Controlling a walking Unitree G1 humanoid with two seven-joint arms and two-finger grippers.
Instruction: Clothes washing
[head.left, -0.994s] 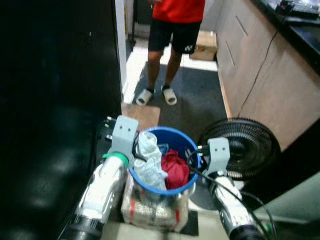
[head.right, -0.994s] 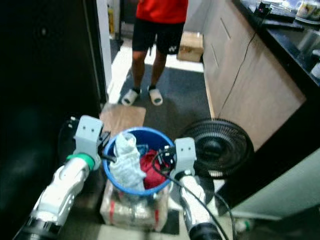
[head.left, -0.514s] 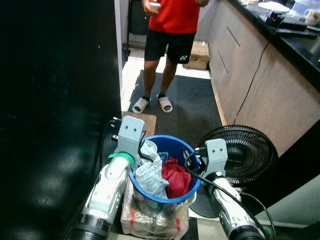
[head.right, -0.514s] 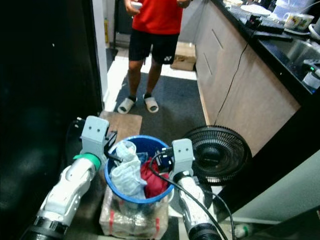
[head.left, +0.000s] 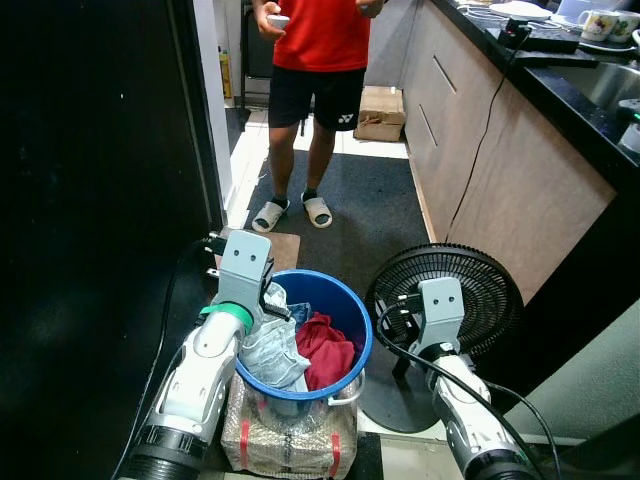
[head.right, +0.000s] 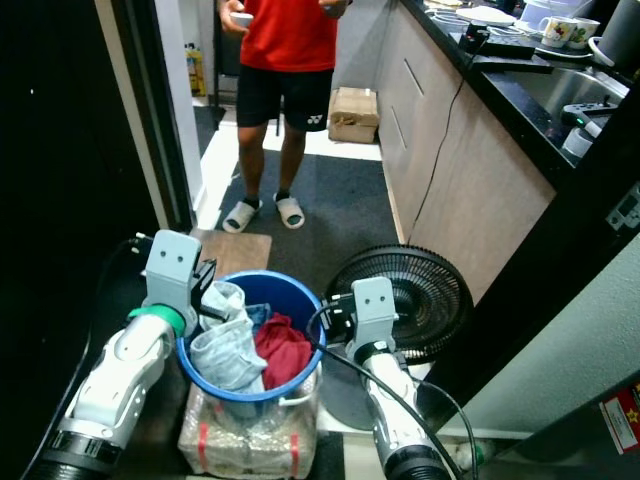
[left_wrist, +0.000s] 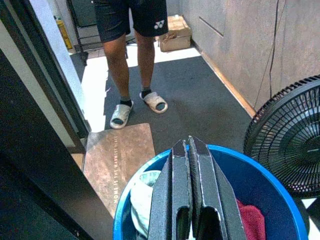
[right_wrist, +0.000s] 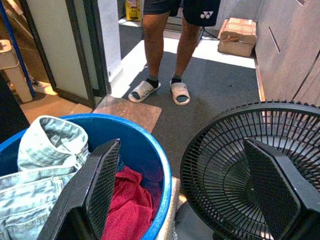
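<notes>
One blue bucket (head.left: 352, 318) sits between the robot's two arms, resting on a plastic-wrapped bundle (head.left: 285, 440) with red bands. Three pieces of laundry lie in the bucket: a pale denim garment (right_wrist: 42, 155) on the robot's left side, a red cloth (head.left: 322, 350) beside it, toward the middle and right, and a darker blue piece.

The left gripper (left_wrist: 190, 150) is held at the bucket's left rim, above the denim; its two black fingers are pressed together with only a thin seam between them and nothing caught there. The right gripper (right_wrist: 187, 200) is spread wide, one finger (right_wrist: 100, 185) over the bucket's right rim and the other finger (right_wrist: 275, 192) in front of the fan, holding nothing.

One black floor fan (head.left: 478, 290) stands just beside the bucket on the robot's right, its round grille tilted upward. One person (head.left: 318, 60) in a red top, black shorts and a pair of pale slippers (head.left: 290, 212) stands farther ahead, on a dark grey carpet (head.left: 385, 215). A single brown doormat (left_wrist: 117, 152) lies beyond the bucket at the foot of a dark door frame.

The room is a narrow kitchen passage. A dark panel (head.left: 90, 200) fills the robot's left side. Along the right runs a wood-fronted cabinet (head.left: 500, 160) under a black countertop (head.right: 520, 85), where two mugs (head.right: 565, 30) are visible, and a cord hangs down the cabinet face. One cardboard box (head.left: 382, 112) sits on the floor at the far end.
</notes>
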